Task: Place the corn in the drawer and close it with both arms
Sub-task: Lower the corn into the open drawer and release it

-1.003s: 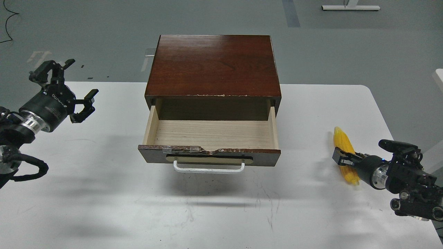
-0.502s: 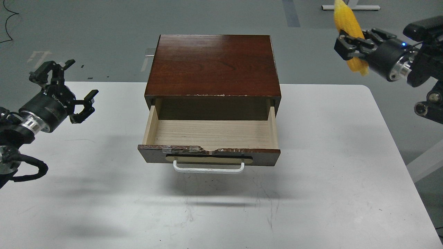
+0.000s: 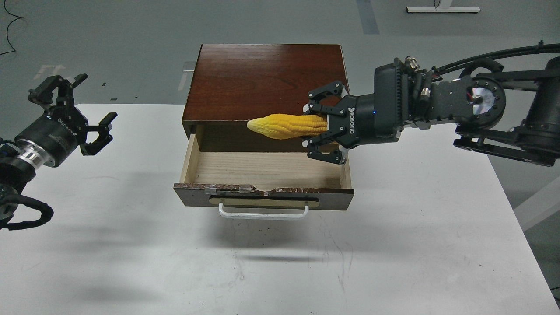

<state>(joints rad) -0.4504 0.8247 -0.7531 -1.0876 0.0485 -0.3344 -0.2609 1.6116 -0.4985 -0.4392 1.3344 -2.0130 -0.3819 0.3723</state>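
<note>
The drawer (image 3: 262, 197) stands pulled open at the front of a dark brown wooden cabinet (image 3: 267, 78), its pale wood inside empty, its white bar handle (image 3: 263, 213) facing me. My right gripper (image 3: 321, 126) is shut on the thick end of the yellow corn (image 3: 286, 126). It holds the cob level above the drawer's back right part, tapered end pointing left. My left gripper (image 3: 72, 111) is open and empty, hovering over the table's left side, well apart from the drawer.
The cabinet sits at the back middle of a white table (image 3: 415, 245). Grey floor lies behind the table, with a white stand base (image 3: 442, 8) far back right.
My right arm has swung the corn from low at the far right up and left to above the open drawer, turning it level. My left gripper has shifted slightly left.
</note>
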